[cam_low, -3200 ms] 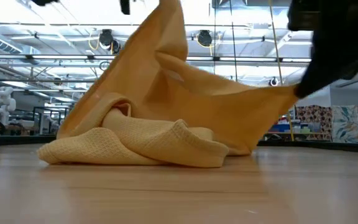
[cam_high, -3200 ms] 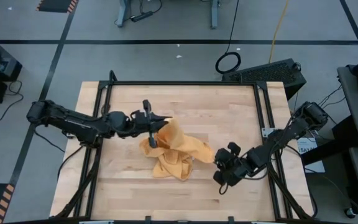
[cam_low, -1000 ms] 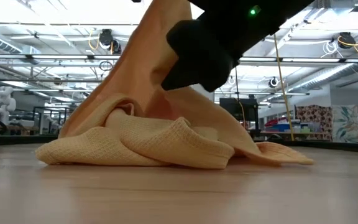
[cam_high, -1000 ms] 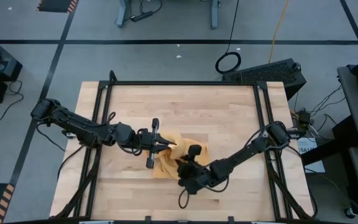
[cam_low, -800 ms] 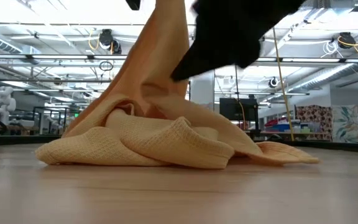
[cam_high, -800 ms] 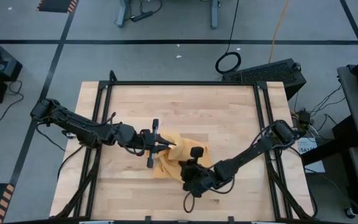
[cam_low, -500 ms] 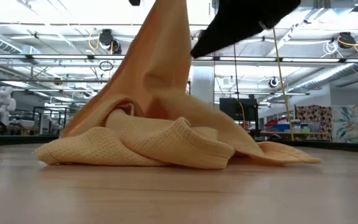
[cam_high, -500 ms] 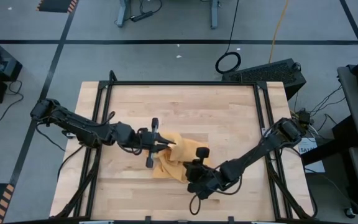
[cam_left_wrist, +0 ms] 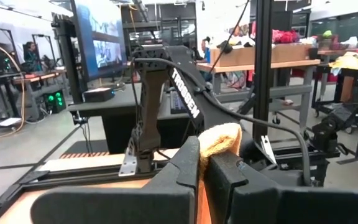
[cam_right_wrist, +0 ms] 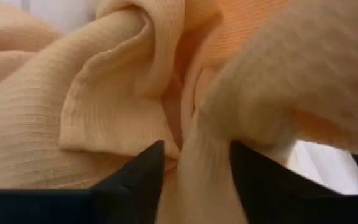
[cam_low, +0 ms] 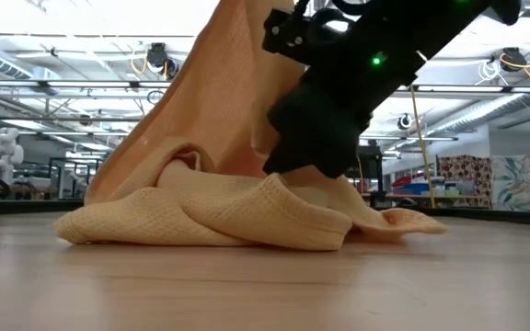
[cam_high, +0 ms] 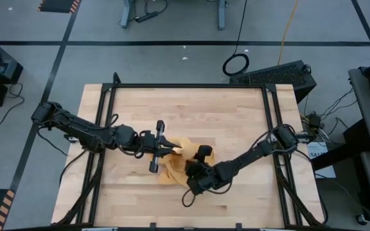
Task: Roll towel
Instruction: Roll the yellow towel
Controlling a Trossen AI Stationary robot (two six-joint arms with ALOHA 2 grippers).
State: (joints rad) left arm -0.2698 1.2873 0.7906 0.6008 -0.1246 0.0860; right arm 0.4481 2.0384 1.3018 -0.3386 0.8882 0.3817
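High view: overhead, straight down, whole table (cam_high: 236, 109). Low view: tabletop height, level, close to the towel (cam_low: 201, 216). Left wrist view: outward toward the room. Right wrist view: pressed against towel folds. All share the towel.

My right gripper (cam_high: 192, 172) has come back in from the near-right of the mustard-yellow soft cloth towel (cam_high: 175, 163) and now presses down into the crumpled heap, its fingers parted with a fold of cloth between them. The flat tail of towel lying toward the right on the wooden counter (cam_high: 236, 115) has drawn in shorter.
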